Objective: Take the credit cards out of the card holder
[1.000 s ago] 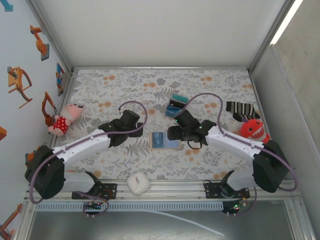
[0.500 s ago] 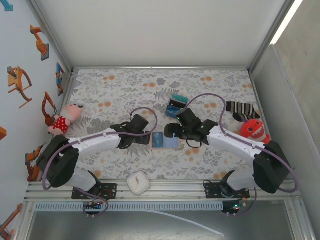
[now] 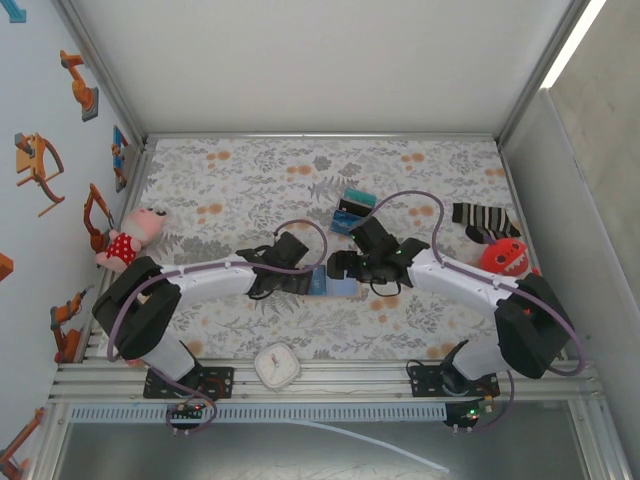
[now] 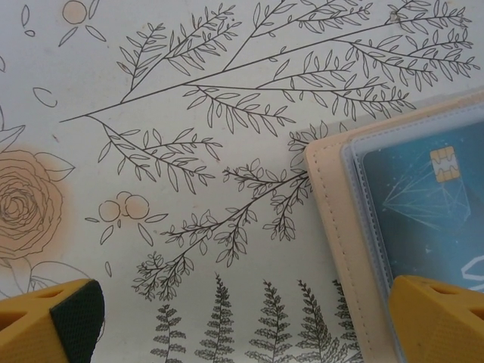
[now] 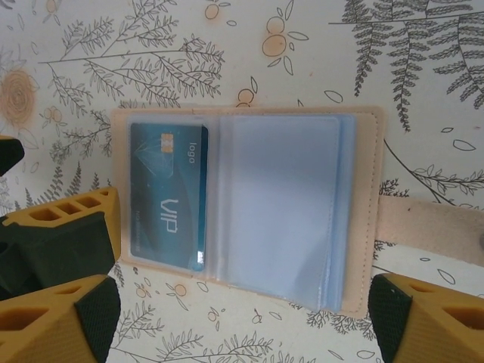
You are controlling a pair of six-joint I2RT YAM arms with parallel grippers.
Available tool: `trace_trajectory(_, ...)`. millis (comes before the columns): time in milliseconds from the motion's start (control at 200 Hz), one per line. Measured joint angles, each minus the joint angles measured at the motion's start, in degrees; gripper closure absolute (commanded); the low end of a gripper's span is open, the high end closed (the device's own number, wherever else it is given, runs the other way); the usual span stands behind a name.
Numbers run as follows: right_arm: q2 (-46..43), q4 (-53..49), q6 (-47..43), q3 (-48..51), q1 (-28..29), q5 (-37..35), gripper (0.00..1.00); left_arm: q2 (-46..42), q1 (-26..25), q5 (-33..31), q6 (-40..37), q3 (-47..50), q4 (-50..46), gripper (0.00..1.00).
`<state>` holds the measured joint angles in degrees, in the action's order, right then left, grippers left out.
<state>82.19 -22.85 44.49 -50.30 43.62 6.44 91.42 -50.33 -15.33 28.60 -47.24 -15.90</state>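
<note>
Jaws wide, our left gripper (image 4: 242,324) and right gripper (image 5: 243,318) hang over the open tan folding card holder (image 5: 302,219).

Soft, even white light fills every view. In the overhead view a light strip (image 3: 572,42) blazes overexposed at the upper right, and shadows on the bench (image 3: 200,190) are faint. The wrist views are sharp at centre; fingertips (image 4: 442,321) in the lower corners blur. The clear sleeves of the card holder (image 5: 368,189) carry a mild sheen.
</note>
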Motion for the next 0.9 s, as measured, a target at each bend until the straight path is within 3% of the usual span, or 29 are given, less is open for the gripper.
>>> trace_trajectory(130, 0.4, 0.0, -0.3, 0.0, -0.2, 0.2, 0.27, 0.9, 0.0, 0.2, 0.0, 0.0, 0.1, 0.03)
trace_trajectory(326, 0.4, 1.7, 0.1, 0.0, -0.5, 0.8, 0.43, 1.2, 0.0, 0.2, 0.0, 0.0, 0.4, 0.03)
trace_trajectory(716, 3.8, 10.8, 1.4, 0.6, -0.5, 7.5, 0.57, 1.7, 0.0, 0.5, 0.0, -0.3, 0.6, 0.03)
trace_trajectory(786, 5.1, 12.5, 1.6, 1.1, -0.5, 8.6, 0.75, 1.7, 0.0, 0.5, 0.0, -0.3, 0.6, 0.03)
trace_trajectory(901, 6.7, 14.8, 2.7, 2.1, -0.5, 10.5, 0.77, 1.7, 0.0, 0.5, 0.0, -0.3, 0.6, 0.03)
